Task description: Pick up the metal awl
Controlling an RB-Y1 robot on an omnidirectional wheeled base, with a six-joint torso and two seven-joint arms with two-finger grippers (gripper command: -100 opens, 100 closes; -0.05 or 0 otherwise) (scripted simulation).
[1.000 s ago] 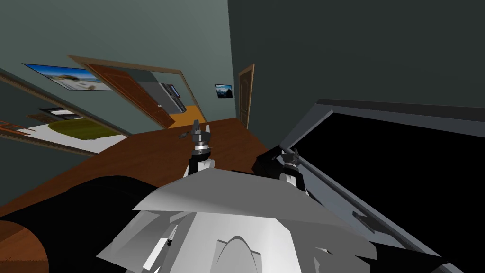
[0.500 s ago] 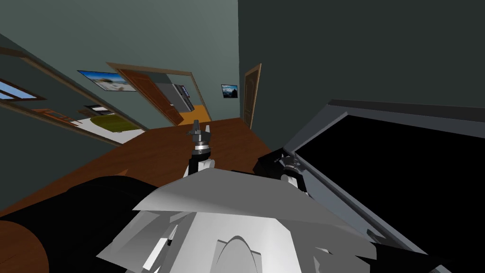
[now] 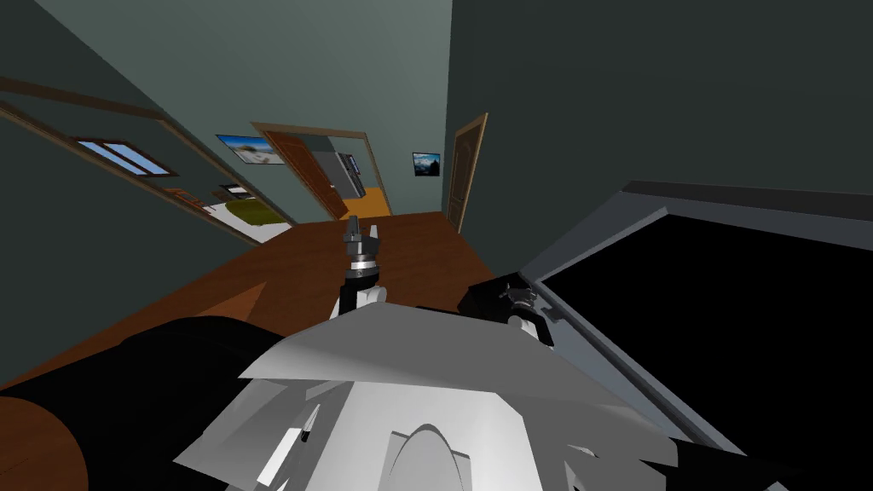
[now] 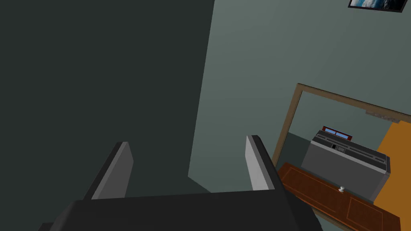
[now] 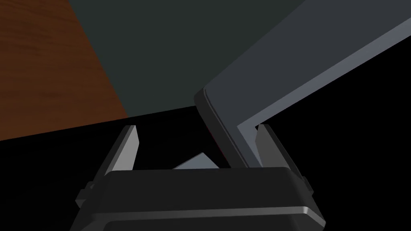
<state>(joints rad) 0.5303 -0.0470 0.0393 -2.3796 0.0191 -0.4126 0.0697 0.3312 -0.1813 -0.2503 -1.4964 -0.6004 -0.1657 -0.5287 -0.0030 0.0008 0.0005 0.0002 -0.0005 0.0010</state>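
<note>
Awl position cannot be told, and nothing is grasped yet. Left gripper fingers are spread wide and empty. Right gripper fingers are likewise spread beside a grey frame. Finding and gripping are judged left to do.

Head: moderately down, upright. Left wrist: toward doorway. Right wrist: close on grey frame. Head shares both.

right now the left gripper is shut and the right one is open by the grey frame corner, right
No: the left gripper is open, fingers apart and empty, per the left wrist view. The right gripper is open by the grey frame corner.
</note>
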